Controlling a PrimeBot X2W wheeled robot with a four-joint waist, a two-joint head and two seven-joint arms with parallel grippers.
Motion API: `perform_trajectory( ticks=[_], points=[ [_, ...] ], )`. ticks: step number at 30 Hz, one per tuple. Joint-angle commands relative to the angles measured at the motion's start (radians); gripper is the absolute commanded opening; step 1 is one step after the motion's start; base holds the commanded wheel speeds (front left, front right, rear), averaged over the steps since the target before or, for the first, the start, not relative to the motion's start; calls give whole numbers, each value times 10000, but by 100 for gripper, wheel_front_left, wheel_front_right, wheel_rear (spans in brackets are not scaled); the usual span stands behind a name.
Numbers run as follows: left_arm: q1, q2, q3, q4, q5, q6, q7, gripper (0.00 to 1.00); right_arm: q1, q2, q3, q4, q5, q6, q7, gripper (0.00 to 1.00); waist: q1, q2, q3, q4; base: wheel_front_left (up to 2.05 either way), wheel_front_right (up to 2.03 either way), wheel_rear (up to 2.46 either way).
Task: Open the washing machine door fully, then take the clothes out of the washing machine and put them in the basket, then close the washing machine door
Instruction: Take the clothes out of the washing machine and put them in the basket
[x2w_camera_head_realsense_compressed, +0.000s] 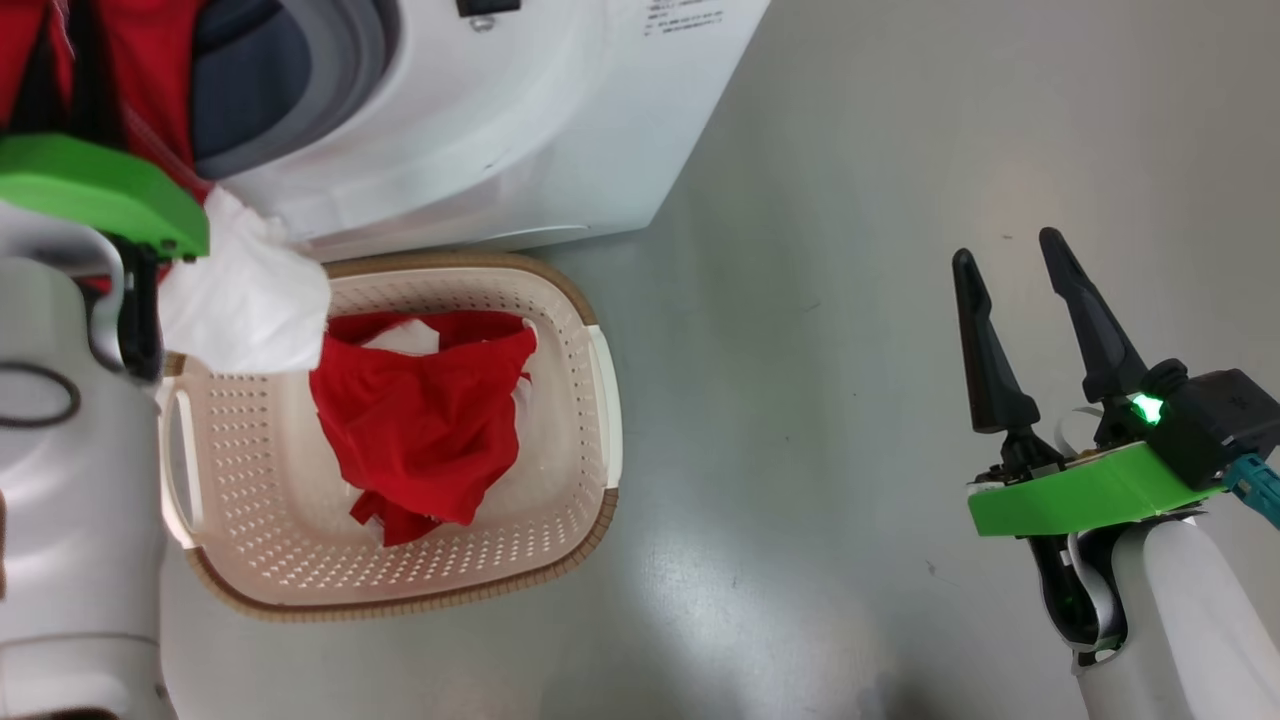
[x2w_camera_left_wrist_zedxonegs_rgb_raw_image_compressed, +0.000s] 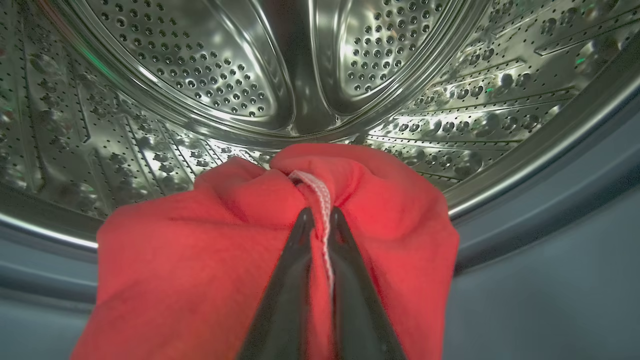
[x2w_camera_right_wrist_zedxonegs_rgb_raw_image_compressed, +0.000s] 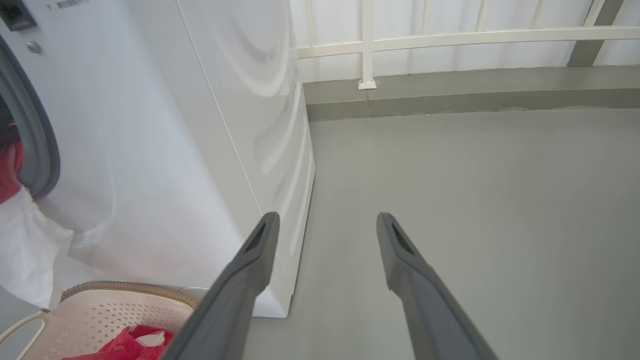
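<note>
Left wrist view: left hand (x2w_camera_left_wrist_zedxonegs_rgb_raw_image_compressed: 320, 212) clamps red clothes (x2w_camera_left_wrist_zedxonegs_rgb_raw_image_compressed: 200, 260) at the drum (x2w_camera_left_wrist_zedxonegs_rgb_raw_image_compressed: 200, 75) mouth. Right hand (x2w_camera_head_realsense_compressed: 1006, 247) open above floor (x2w_camera_head_realsense_compressed: 850, 400), right of basket (x2w_camera_head_realsense_compressed: 605, 400) holding seemingly 1 red garment (x2w_camera_head_realsense_compressed: 420, 420).

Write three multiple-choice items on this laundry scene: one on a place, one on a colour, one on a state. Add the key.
1. Where does the cream perforated plastic basket stand?
A) on the grey floor before the white boxy washing machine
B) on top of the machine
C) on a shelf

2. What colour is the crumpled fabric garment lying in the basket?
A) blue
B) red
C) yellow

3. How is the left pincer?
A) open and empty
B) shut on a basket handle
C) shut on the red cloth with white trim

Key: 1 A, the head view shows it on the floor at the machine's front. 2 B, it is bright red. 3 C, the left wrist view shows it clamped on the cloth.
</note>
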Motion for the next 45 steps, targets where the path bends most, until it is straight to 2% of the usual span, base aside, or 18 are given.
perform_trajectory(
  ticks=[1, 9, 21, 37, 45],
  points=[
    [456, 364, 232, -571, 37, -39, -51, 0, 56, 23, 133, -243, -92, 48, -63, 100, 0, 0, -95, 85, 0, 0, 0],
    [1798, -128, 462, -2523, 278, -42, -51, 0, 172, -55, 63, -238, -120, 48, -63, 100, 0, 0, -411, 360, 0, 0, 0],
    [3786, -772, 718, -5241, -135, -53, -51, 0, 492, -136, -79, -216, -128, 48, -63, 100, 0, 0, -938, 782, 0, 0, 0],
    [6441, -934, 661, -8712, -1073, -55, -51, 0, 789, -215, -90, -230, -117, 48, -63, 100, 0, 0, -1300, 1086, 0, 0, 0],
    [7233, -935, 502, -10289, -1352, 119, -51, 0, 743, -229, -62, -237, -107, 48, -63, 100, 0, 0, -1217, 1079, 0, 0, 0]
  ],
)
